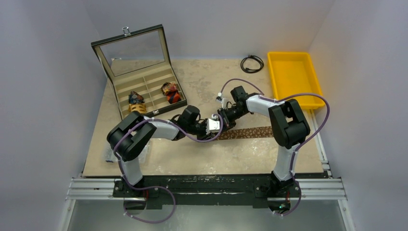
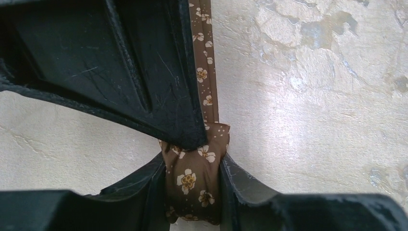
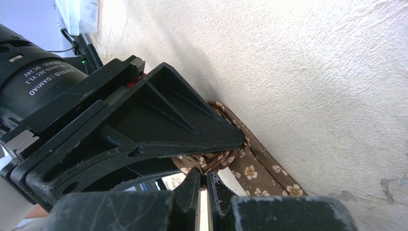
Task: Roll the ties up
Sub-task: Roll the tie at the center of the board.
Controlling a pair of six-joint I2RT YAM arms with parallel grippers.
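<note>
A brown tie [image 1: 250, 132] with small light flowers lies flat on the table, running right from the two grippers. Its left end is rolled into a small coil [image 2: 191, 185]. My left gripper [image 1: 215, 126] is shut on that coil, one finger on each side, in the left wrist view [image 2: 193, 164]. My right gripper [image 1: 225, 120] comes in from the far side and is shut on a fold of the coil's fabric [image 3: 206, 174]. The flat strip leads away from the coil [image 3: 257, 169]. Four rolled ties, two at the left and two at the right [image 1: 171, 92], sit in the box.
An open compartment box [image 1: 144, 79] with a glass lid stands at the back left. A yellow tray [image 1: 293, 77] is at the back right, with a black cable loop [image 1: 252, 63] beside it. A clear packet [image 1: 108, 155] lies by the table's left edge.
</note>
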